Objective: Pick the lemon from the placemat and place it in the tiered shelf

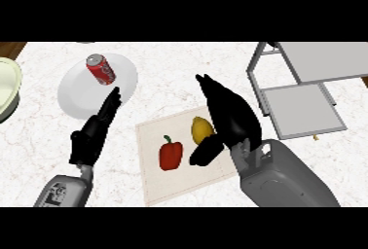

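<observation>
Head view, steeply down: white marbled counter filling nearly everything, with a sliver of dark wood at the upper left corner.

Next in size, grey tiered shelf at the upper right: pale flat top level against the upper edge, smaller lower level stepped down toward the near side, slanted metal legs on the left.

Then right forearm, bulky and grey, rising from the lower edge, tilted up and to the left.

Right hand, black, over the right part of the placemat; fingers straight and relaxed, pointing away up the counter, thumb hanging down-left; grasping nothing. Palm just right of the lemon, thumb just below it; contact impossible to tell.

Beige placemat, rectangular, slightly rotated, at centre.

White plate at upper left, well apart from the placemat.

Left hand, black, at the left, fingers straight and together, pointing up toward the plate's lower rim; released, holding nothing. Left forearm below it at the lower edge.

Pale green dish, cut off by the left edge.

Red bell pepper upright on the placemat's left part.

Yellow lemon lying on the placemat, upper middle, right of the pepper.

Red soda can standing upright on the plate, silver top toward the upper left.
</observation>
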Motion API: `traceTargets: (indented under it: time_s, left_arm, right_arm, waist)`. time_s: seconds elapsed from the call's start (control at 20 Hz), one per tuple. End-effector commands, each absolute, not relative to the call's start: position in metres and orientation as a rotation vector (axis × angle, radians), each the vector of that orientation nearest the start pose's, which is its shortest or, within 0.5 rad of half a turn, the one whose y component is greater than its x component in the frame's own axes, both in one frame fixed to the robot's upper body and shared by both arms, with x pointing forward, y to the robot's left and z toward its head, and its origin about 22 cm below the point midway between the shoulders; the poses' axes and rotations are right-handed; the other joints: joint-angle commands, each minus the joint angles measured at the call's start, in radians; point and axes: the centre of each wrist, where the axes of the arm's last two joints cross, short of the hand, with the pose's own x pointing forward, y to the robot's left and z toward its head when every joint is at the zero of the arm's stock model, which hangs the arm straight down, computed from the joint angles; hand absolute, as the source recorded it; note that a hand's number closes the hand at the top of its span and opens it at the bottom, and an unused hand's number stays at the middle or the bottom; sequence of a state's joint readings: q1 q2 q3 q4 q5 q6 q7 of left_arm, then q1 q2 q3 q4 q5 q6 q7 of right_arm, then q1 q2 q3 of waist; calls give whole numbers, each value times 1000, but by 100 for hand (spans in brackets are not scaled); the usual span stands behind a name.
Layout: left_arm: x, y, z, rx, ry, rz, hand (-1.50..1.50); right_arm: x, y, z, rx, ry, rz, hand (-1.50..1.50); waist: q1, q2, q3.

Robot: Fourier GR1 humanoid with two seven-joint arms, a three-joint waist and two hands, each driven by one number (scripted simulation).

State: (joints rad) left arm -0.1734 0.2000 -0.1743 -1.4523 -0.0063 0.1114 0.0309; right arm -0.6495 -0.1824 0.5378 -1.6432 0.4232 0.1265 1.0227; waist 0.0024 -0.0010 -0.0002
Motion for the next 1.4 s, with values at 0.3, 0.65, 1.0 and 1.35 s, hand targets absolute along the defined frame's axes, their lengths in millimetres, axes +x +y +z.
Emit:
traceTargets:
  time_s: [0.3,0.65,1.0,1.35]
  left_arm:
    - [291,229,8,104,-1564,-243,0]
    - [294,228,19,117,-1589,-268,0]
    - [279,215,14,122,-1582,-270,0]
    - [289,211,17,110,-1586,-254,0]
  right_arm:
    - [288,-80,142,-581,-1147,955,-150]
    - [291,-68,143,-612,-1113,972,-150]
    - [306,-48,103,-642,-1080,996,-150]
    - [310,-62,107,-656,-1072,1014,-150]
  waist:
    - [-3,1,0]
    - [-2,0,0]
    - [6,2,0]
    - [0,1,0]
